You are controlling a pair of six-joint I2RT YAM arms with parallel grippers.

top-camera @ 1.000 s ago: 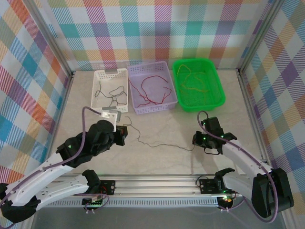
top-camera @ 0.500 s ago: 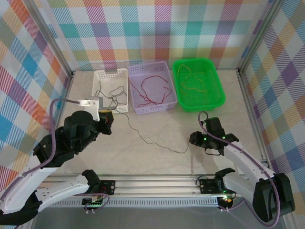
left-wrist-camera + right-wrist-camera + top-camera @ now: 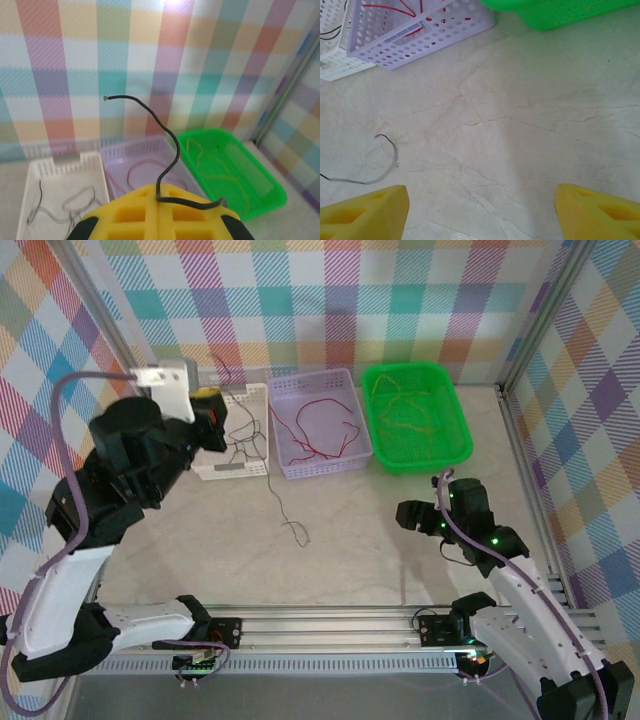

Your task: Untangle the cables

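Left gripper (image 3: 159,201) is clamped tight on one black cable (image 3: 282,510). In the wrist view the short free end sticks straight up out of the yellow fingers (image 3: 125,215), then bends over so its tip points toward the upper left of the frame. In the top view the claw sits high at the upper left, and the long part of the wire hangs down and to the right. So its long axis is a diagonal, and it ends in a small curl flat on the table (image 3: 350,550) around mid-frame.

Right gripper (image 3: 410,515) is at the lower right with its jaws spread wide, holding nothing. The cable's curl lies well to the left of it.

Behind that, three baskets sit in a row along the top. The white basket (image 3: 232,470) has dark wires (image 3: 40,192), the purple basket (image 3: 320,468) has red wires (image 3: 322,403), and the green basket (image 3: 420,465) has yellow-orange wires (image 3: 210,159). The strands overlap too much to count.
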